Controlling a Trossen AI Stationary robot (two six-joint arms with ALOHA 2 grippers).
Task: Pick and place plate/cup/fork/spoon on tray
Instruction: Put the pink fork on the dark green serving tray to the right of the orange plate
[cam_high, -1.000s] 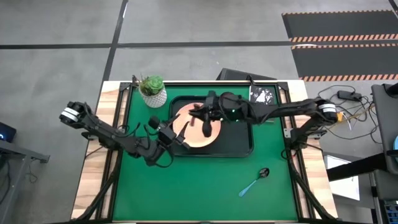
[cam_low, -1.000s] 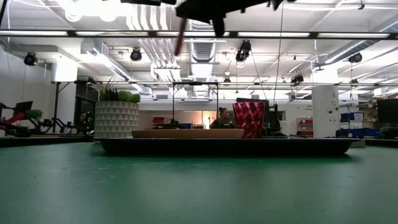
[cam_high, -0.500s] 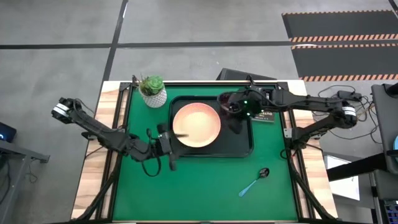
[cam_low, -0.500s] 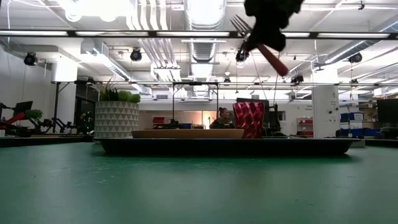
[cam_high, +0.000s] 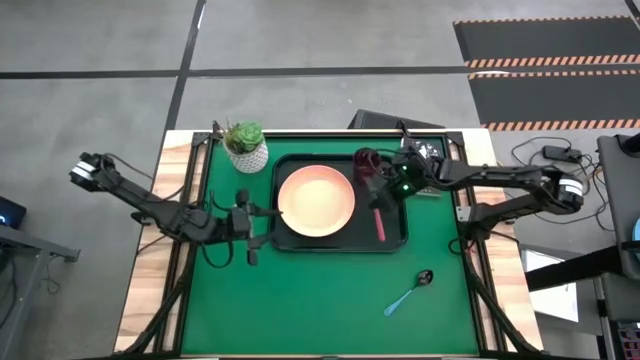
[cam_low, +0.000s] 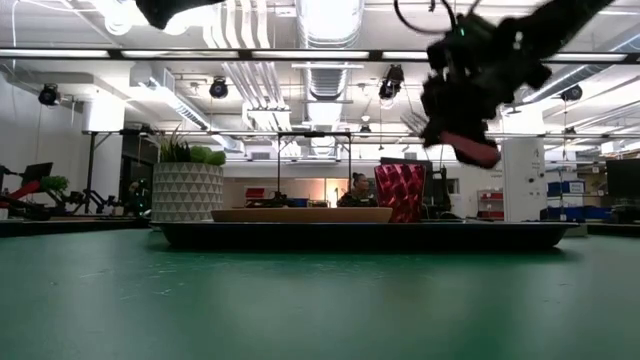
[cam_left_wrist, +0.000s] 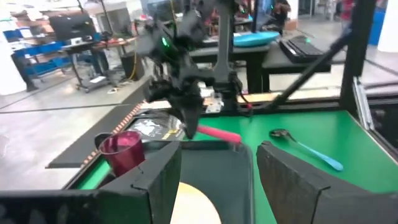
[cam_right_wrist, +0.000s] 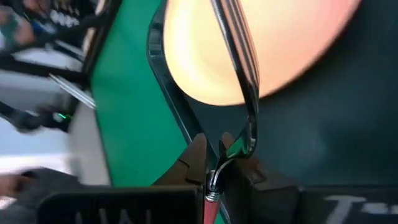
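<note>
- Fork (cam_high: 379, 223): pink-red handle, metal tines; being held in the right tool (cam_high: 385, 196), fingers clamped on it near the neck, above the right part of the tray (cam_high: 392, 243). In the high view the handle is running down toward the tray's near rim; in the right wrist view the tines (cam_right_wrist: 239, 56) are reaching out over the plate.
- Right arm: stretching in from the right edge of the worktop (cam_high: 330, 300), wrist hanging over the tray's right end, just beside the cup.
- Left tool (cam_high: 250, 222): fingers standing wide apart, gripping nothing, hovering over the green mat just left of the tray; the arm is trailing back past the worktop's left edge.
- Plate (cam_high: 316, 201): salmon-pink, lying flat in the left half of the tray.
- Cup (cam_high: 366, 164): dark maroon, standing upright in the tray's far right corner.
- Spoon (cam_high: 408, 292): light blue handle, lying on the mat near the front right, well apart from the tray.
- Plant pot (cam_high: 246, 147): white, green plant, sitting at the far left beside the tray.
- Black booklet (cam_high: 425, 157): lying beyond the tray's right end.
- Room: the low view is showing ceiling lights, ducts and a person (cam_low: 357, 189) far behind.
</note>
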